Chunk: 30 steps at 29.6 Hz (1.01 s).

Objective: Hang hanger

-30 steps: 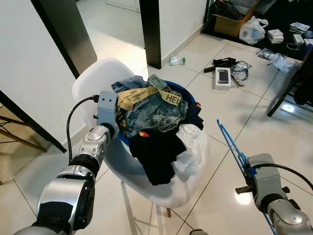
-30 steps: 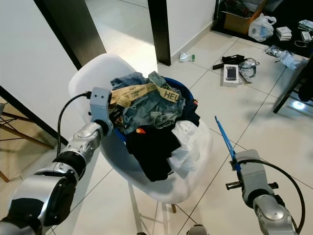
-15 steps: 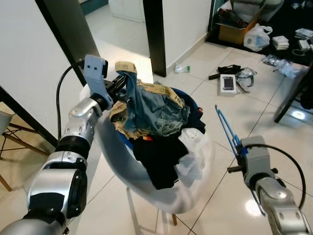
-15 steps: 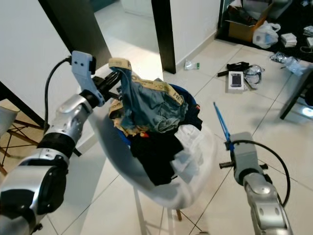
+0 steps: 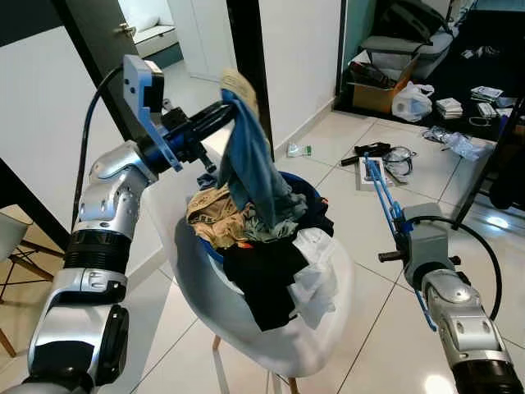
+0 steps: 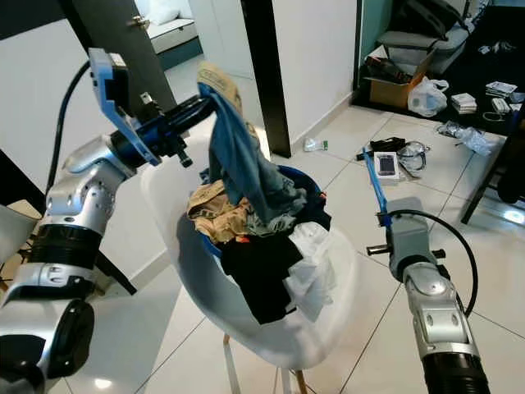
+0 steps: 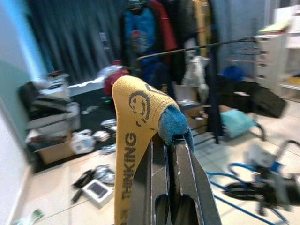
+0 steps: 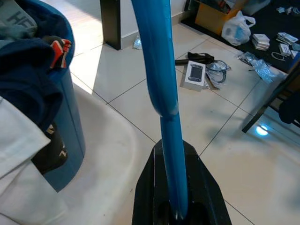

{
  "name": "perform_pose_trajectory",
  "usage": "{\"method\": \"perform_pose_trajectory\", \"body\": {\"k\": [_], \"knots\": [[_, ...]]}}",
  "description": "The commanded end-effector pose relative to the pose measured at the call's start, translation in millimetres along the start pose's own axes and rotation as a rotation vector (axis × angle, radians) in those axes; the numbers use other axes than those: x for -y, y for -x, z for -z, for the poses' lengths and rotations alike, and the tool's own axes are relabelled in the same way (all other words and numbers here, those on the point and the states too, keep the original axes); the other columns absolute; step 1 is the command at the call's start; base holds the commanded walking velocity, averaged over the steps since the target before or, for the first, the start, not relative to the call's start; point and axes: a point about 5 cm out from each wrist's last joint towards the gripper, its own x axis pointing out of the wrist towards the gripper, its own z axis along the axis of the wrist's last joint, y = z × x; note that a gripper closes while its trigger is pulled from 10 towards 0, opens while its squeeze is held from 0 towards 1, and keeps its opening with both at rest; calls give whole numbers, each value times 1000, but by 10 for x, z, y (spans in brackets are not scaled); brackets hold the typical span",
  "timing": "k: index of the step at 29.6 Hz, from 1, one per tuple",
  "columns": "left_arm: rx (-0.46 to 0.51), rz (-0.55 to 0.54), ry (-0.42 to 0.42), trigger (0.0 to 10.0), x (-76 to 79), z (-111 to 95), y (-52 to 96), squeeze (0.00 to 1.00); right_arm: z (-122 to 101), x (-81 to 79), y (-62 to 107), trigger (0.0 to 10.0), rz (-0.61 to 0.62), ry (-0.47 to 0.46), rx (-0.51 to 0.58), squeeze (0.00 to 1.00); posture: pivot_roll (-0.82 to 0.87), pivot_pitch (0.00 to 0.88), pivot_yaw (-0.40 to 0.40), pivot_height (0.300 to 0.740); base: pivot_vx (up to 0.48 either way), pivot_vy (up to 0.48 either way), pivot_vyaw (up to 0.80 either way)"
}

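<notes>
lifting shorts point(image 5: 246, 156) from basket point(image 5: 316, 185), left gripper point(image 5: 223, 111) clamps the waistband while their lower end still rests on the pile. right gripper point(image 8: 171, 197) pinches hanger point(image 5: 384, 197) upright, ready to dress.

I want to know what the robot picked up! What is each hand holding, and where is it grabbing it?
The left gripper pinches blue shorts by the yellow waistband. The right gripper clamps a blue hanger on one bar.

right gripper point(image 8: 174, 213) clamped on blue hanger point(image 8: 157, 70) | blue basket point(image 8: 70, 117) beside | tiled floor point(image 8: 225, 150)
</notes>
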Motion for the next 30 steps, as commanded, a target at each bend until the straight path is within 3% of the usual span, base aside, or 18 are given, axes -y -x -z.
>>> {"method": "perform_pose_trajectory", "body": {"k": [1,3,6,8,16,19,24,30], "knots": [[4,62,10,0,49,-71,47,0,-25,-81,-42,10000,-21,-1,21,0,-126,0,130,740,0,0,0],[23,150,10,0,141,-176,44,0,-73,-67,-80,10000,-23,-13,43,0,-122,0,130,740,0,0,0],[29,194,9,0,183,-246,49,0,-120,-45,-98,10000,-32,-34,67,0,-115,0,129,740,0,0,0],[24,288,-10,0,258,-427,64,0,-235,47,-130,10000,-59,-76,121,0,-109,0,124,740,0,0,0],[8,405,-46,0,349,-693,135,0,-359,161,-170,10000,-78,-93,175,0,-103,0,116,740,0,0,0],[18,463,-19,0,430,-793,198,0,-374,171,-188,10000,-84,-98,185,0,-95,0,112,740,0,0,0],[-19,523,67,0,589,-722,298,0,-368,129,-212,10000,-111,-102,189,0,-87,0,102,740,0,0,0],[-63,525,101,0,655,-617,335,0,-373,106,-224,10000,-129,-100,192,0,-83,0,95,740,0,0,0]]}}
